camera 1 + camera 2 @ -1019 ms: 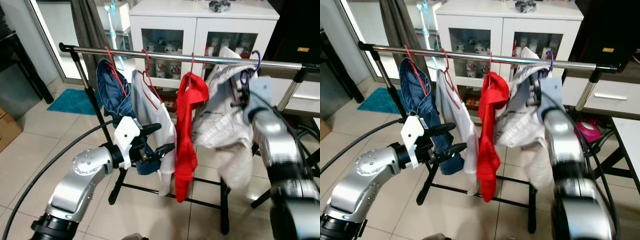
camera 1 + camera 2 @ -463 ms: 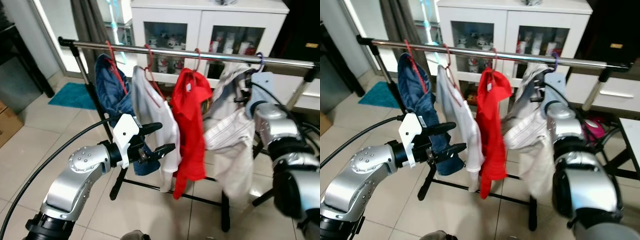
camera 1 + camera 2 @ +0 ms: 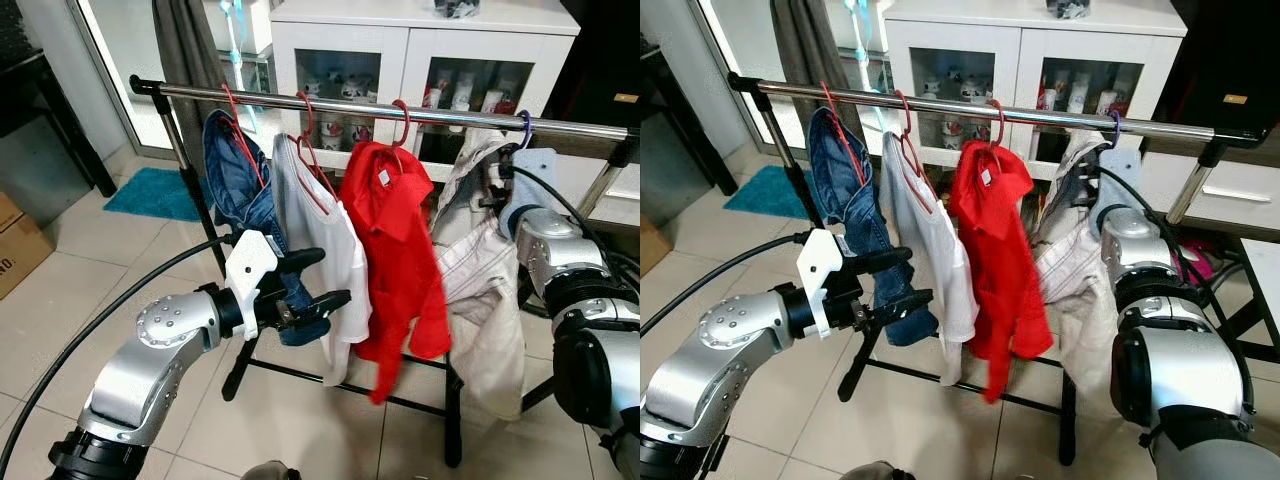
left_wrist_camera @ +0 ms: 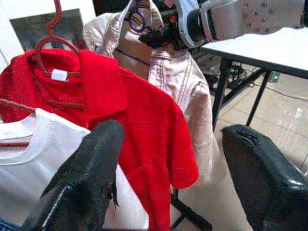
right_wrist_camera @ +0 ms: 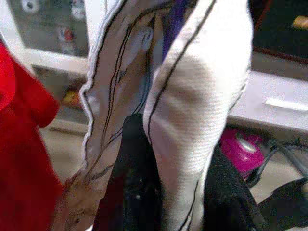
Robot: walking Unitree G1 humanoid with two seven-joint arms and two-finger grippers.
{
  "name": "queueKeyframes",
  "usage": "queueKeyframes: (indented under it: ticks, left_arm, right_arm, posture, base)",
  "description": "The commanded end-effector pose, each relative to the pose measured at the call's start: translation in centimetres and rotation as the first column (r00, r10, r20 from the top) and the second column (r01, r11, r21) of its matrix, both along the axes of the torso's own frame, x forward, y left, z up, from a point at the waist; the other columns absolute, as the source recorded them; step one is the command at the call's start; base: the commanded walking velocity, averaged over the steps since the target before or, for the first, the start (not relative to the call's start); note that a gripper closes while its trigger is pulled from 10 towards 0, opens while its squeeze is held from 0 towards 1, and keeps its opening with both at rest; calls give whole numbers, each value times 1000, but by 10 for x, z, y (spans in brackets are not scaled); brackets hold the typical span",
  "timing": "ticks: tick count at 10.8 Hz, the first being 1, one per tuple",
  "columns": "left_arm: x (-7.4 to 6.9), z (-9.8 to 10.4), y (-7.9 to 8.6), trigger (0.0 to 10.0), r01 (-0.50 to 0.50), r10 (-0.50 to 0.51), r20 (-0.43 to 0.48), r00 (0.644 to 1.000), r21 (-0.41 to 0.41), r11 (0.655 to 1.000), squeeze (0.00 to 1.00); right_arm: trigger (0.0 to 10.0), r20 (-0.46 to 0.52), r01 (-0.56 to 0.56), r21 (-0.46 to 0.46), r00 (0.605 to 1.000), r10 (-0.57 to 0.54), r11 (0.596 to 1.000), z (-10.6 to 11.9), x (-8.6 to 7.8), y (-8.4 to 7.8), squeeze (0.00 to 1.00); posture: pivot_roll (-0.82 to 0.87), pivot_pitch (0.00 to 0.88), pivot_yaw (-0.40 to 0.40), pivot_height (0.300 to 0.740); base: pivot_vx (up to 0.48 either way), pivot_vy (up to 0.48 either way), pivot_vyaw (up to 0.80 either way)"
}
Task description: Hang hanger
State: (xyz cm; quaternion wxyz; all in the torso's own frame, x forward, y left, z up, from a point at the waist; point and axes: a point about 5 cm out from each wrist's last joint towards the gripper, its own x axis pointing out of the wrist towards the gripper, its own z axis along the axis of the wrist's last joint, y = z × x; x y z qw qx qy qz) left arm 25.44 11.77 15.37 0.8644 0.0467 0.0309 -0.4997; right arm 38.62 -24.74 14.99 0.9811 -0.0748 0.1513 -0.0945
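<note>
The right end effector [image 3: 497,187] is up at the collar of the beige shirt [image 3: 480,290], just below the rail [image 3: 400,110]. In the right wrist view its 2 black fingers [image 5: 137,183] pinch a fold of that shirt's striped fabric, so it is clenched on the garment. The purple hanger [image 3: 523,128] carrying the shirt has its hook over the rail, at the right end of the row.

The left end effector [image 3: 318,282] hovers in front of the rack, lower down, its fingers spread apart and grasping nothing; it faces the white shirt [image 3: 325,250] and the red shirt [image 3: 395,240].

Further along the rail hang 3 red hangers [image 3: 305,130] with the blue jeans [image 3: 240,200], the white shirt and the red shirt. Behind stands a white cabinet [image 3: 420,50].

Judging by the hook on the rail, the hanging step looks nearly done. The next move would call for releasing the fabric and drawing the right arm back without dragging the shirt or lifting the hook off.
</note>
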Motion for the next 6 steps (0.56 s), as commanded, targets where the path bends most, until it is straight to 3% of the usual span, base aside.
queueKeyframes:
  ticks: [1,3,6]
  left_arm:
    - [3,3,0,10000,-3,3,21,1000,0,1000,0]
    - [8,3,-2,10000,-27,28,31,999,-25,999,0]
    - [6,-9,-1,10000,-121,121,10,993,-27,992,0]
  right_arm:
    - [10000,83,-3,-16,997,5,1000,10,0,-4,1000]
    - [10000,200,-58,12,978,54,998,21,-9,2,1000]
    - [10000,241,-124,-28,962,128,992,25,-38,17,1000]
  posture:
    - [-5,0,67,740]
    - [-20,0,73,740]
    - [-39,0,95,740]
  base:
    - [0,0,0]
    - [0,0,0]
    - [0,0,0]
